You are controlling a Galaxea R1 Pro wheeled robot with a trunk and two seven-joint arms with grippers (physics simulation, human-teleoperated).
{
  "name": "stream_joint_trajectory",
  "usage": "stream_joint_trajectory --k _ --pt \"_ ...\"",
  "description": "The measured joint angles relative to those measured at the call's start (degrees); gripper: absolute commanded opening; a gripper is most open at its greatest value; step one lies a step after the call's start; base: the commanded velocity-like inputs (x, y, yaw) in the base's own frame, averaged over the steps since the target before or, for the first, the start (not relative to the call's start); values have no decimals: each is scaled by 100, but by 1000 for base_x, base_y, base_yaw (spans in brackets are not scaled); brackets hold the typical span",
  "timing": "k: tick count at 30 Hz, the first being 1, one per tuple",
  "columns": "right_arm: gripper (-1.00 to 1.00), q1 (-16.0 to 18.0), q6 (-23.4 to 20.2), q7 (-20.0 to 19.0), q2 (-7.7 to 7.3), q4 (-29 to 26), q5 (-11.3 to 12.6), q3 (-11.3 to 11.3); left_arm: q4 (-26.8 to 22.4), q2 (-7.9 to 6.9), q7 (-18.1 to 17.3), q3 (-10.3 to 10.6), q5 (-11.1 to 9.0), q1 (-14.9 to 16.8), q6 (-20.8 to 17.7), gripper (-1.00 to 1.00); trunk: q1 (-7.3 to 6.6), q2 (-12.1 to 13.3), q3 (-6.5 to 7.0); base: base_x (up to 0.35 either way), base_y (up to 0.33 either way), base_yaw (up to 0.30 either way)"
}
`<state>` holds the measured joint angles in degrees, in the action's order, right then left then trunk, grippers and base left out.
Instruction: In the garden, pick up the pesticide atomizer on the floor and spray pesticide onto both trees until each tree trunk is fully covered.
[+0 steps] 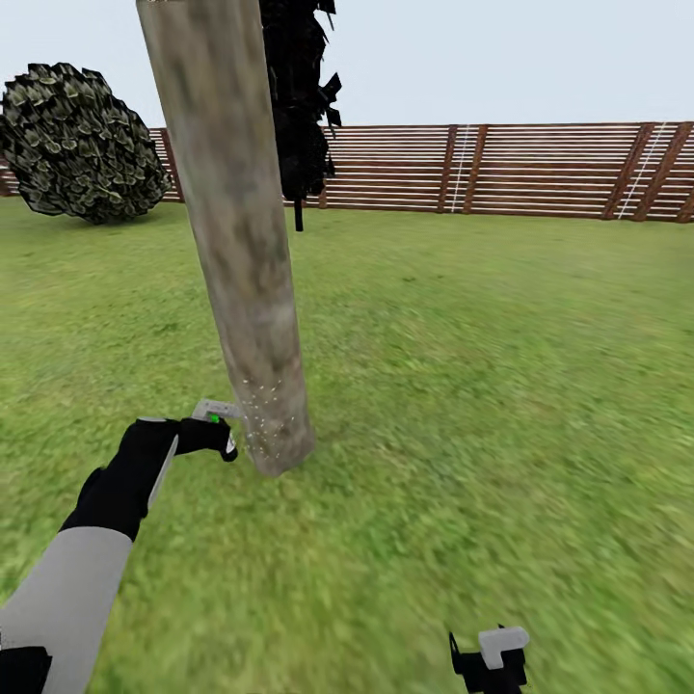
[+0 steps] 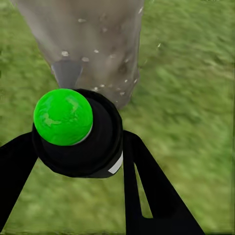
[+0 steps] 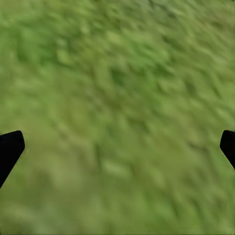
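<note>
Left gripper (image 1: 220, 439) pinched the pesticide atomizer (image 1: 214, 413) at 9 to 10 o'clock of the tree trunk (image 1: 241, 251) base in head view, nozzle just beside mottled bark. Open grass (image 1: 501, 386) ran from 12 to 5 o'clock, up to the slat fence (image 1: 540, 169).

Left wrist: black cylindrical atomizer (image 2: 93, 142) with glossy green cap, white droplets speckling the trunk (image 2: 93, 39).

Right wrist: right gripper (image 3: 117, 147) spread wide over blurred grass (image 3: 117, 88).

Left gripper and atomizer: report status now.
Left gripper shut on atomizer, nozzle at tree trunk base, droplets on bark. Right gripper open over grass. Nothing in the way.
</note>
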<state>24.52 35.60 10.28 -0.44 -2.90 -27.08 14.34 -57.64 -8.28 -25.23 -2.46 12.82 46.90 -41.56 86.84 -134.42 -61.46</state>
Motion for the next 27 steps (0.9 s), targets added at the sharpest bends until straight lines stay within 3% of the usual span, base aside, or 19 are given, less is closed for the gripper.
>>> stream_joint_trajectory --k 6,27 --pt "100 0 0 0 0 0 -6 -1 -101 -51 1 -17 34 14 -53 -100 0 0 0 0 -97 232" --pt "100 0 0 0 -18 0 1 7 -142 -66 36 -55 52 -28 -53 -100 0 0 0 0 -270 6"
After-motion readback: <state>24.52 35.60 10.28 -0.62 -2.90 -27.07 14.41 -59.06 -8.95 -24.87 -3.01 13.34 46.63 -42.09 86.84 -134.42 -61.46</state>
